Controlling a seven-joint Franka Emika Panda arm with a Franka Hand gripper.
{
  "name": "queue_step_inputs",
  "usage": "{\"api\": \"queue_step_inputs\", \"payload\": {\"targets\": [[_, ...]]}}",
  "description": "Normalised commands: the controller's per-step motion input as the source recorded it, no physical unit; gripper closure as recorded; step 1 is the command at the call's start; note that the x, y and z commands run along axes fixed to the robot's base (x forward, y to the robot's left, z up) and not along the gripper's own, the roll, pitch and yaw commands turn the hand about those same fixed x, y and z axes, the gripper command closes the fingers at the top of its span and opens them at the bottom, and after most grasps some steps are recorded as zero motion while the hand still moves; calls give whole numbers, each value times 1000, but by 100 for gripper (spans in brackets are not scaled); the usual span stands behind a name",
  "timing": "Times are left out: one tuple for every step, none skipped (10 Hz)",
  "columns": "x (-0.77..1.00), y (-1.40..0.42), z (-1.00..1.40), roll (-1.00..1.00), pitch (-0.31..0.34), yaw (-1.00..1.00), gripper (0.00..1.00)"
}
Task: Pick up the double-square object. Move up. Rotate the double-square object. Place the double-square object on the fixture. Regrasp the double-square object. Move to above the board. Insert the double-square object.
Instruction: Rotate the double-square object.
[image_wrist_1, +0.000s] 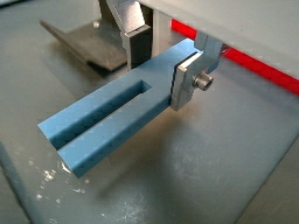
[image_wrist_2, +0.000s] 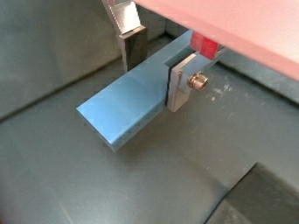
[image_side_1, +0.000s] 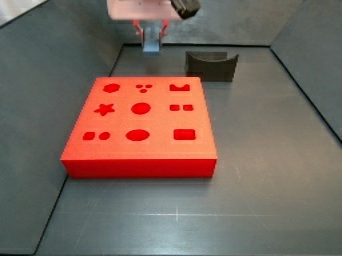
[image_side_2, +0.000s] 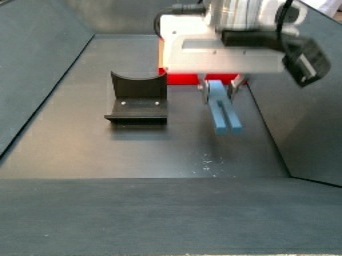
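I judged that I was past the picking up, about to set the object down: my gripper (image_wrist_1: 158, 59) had its two flat silver fingers (image_wrist_1: 187, 77) closed on the middle of the slim blue-grey bar with a slot along it, the double-square object (image_wrist_1: 103, 117), one plate on each side of the bar. In both wrist views the bar was held about level above the grey floor (image_wrist_2: 70, 175). In a side view the bar (image_side_2: 223, 110) hung below my gripper (image_side_2: 221, 85), at 3 o'clock from the small dark fixture with a U-shaped notch (image_side_2: 136, 97), and near the edge of the large bright red board with cut-out holes (image_side_1: 140, 120). In my judgement, the next move called for lowering the bar and letting it go.
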Motion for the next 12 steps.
{"api": "queue_step_inputs", "payload": {"targets": [[44,7,-906,-79,-41,17,100],[44,13,-763,-92,-42,16,100],[39,13,-587,-110,-46,16,100],[40,14,-504,-117,-51,15,100],[36,14,-307,-136,-59,16,100],[37,14,-229,-143,-62,17,100],[0,0,0,0,0,0,0],[0,0,1000,0,0,0,0],[-8,-1,1000,-1,12,0,0],[-18,2,1000,4,32,-1,0],[-13,5,1000,13,60,-6,0],[-14,7,1000,24,73,-10,0]]}}
